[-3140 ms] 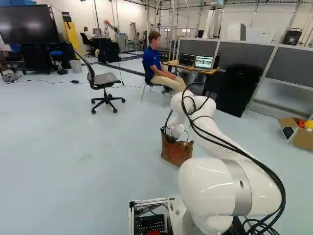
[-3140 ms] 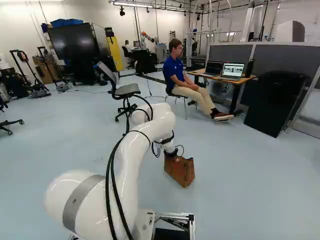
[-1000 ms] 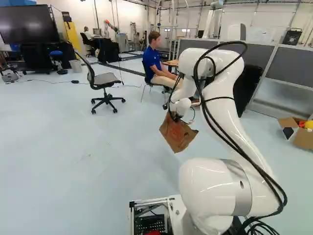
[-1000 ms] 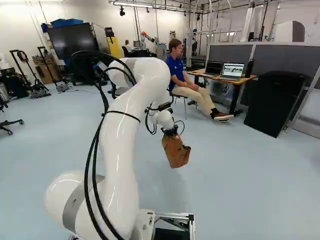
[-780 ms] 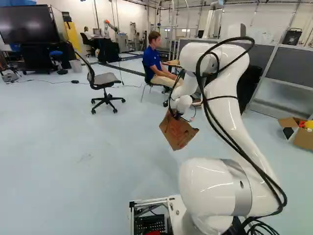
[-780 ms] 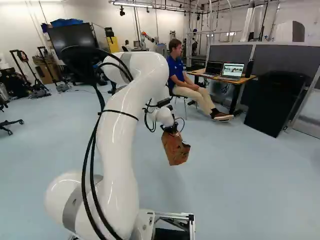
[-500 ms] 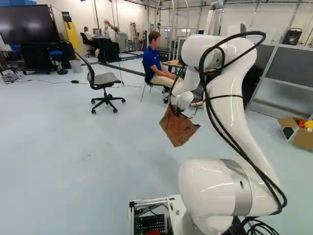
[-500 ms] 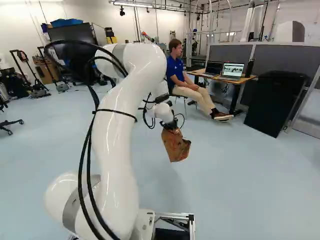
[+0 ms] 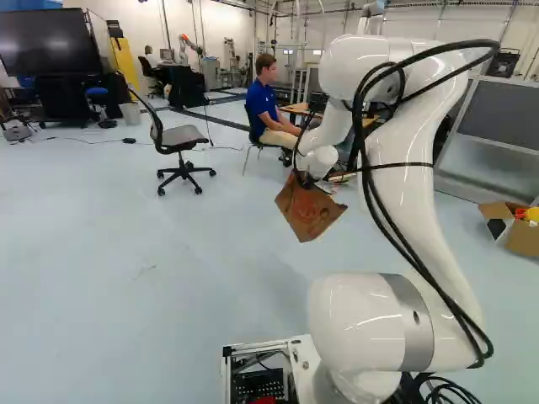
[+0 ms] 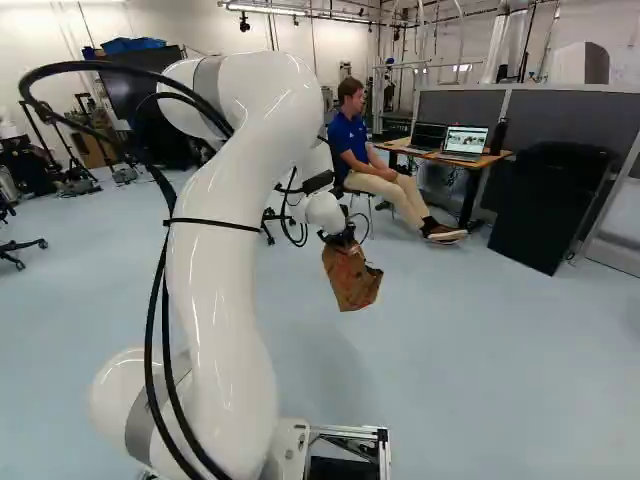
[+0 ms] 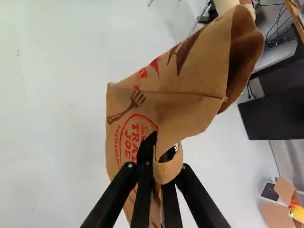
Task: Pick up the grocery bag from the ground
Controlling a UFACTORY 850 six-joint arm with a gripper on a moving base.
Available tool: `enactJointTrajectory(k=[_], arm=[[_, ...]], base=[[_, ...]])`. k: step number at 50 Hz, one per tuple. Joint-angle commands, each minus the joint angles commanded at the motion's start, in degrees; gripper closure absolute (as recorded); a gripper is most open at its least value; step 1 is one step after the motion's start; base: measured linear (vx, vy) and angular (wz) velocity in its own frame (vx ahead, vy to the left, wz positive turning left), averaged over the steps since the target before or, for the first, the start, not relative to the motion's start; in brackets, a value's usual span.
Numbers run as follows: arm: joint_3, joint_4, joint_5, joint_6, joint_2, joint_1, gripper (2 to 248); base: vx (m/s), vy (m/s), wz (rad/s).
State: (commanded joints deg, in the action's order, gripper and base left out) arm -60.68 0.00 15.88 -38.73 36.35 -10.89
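From the left of the left base view, the office chair (image 9: 181,137) sits just where it was, and here's the bag (image 9: 307,210), up off the floor (image 9: 168,278)! It stood down there 3.1 seconds ago; now it hangs tilted, higher again than 0.5 seconds ago, riding with the arm (image 9: 413,168). The base hasn't budged. In the wrist view, 1 brown fork picture shows beside red lettering in a red ring, partly hidden by the gripper (image 10: 342,238). And what a hold: its 2 fingers are drawn close together, pinching the folded paper from both sides. On the right, the arm's upper part has climbed, the desk (image 10: 497,158) carries 2 laptops (image 10: 465,143), and 1 open box (image 9: 524,240) closes the row, same spot as before.
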Motion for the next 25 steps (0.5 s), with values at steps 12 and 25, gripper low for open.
enactJointTrajectory(k=[12,25], arm=[[0.15,0.00,0.04,0.05,-0.26,0.01,228],[1.10,0.00,0.62,0.71,-1.15,0.20,228]], base=[[0.000,0.000,0.000],[0.000,0.000,0.000]])
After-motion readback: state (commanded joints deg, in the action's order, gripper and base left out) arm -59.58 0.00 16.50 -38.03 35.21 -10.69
